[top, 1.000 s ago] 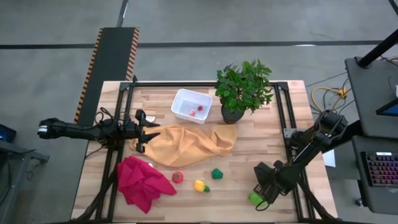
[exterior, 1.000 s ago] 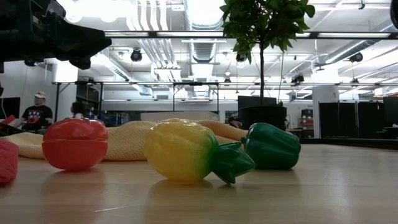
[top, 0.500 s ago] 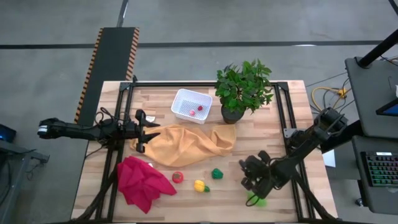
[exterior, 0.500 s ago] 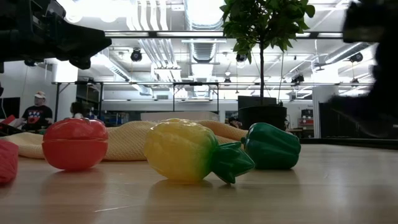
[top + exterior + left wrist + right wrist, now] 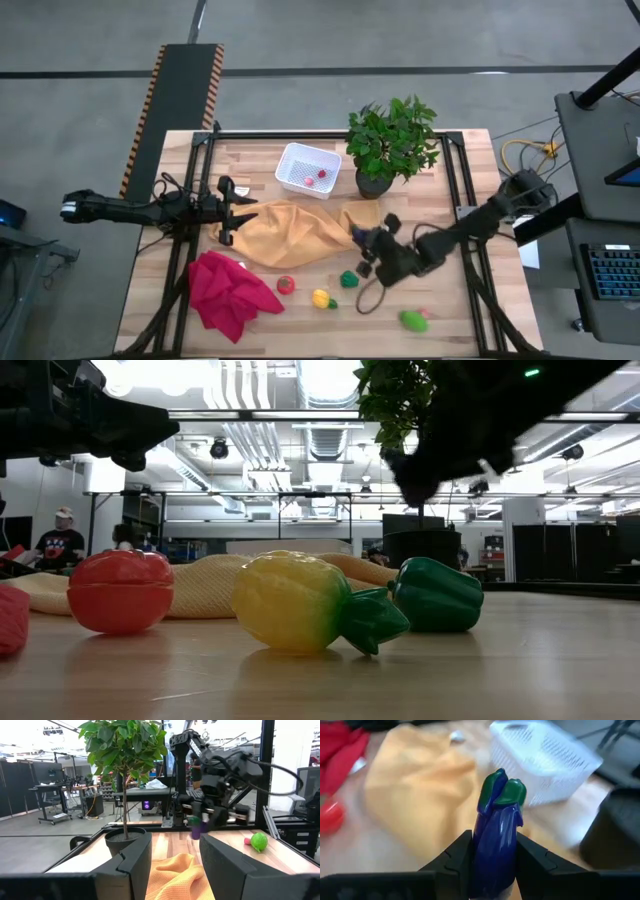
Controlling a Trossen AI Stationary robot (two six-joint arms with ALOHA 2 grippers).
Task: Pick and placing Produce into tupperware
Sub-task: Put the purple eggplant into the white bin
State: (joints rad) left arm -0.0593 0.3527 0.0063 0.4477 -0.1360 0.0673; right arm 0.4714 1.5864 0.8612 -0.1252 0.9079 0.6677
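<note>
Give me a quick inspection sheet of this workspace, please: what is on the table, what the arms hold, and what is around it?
Surface: wooden table, black frame.
Job's things: white bin holds two small red pieces; red tomato, yellow fruit, green pepper and a green piece lie loose.
Clutter: orange cloth, red cloth, potted plant.
End effectors: right end effector shut on a purple eggplant, over the table near the orange cloth; left end effector open, waiting at the table's left edge.
Cables: yellow cables right of the table.
Surroundings: a person in the room far behind.
</note>
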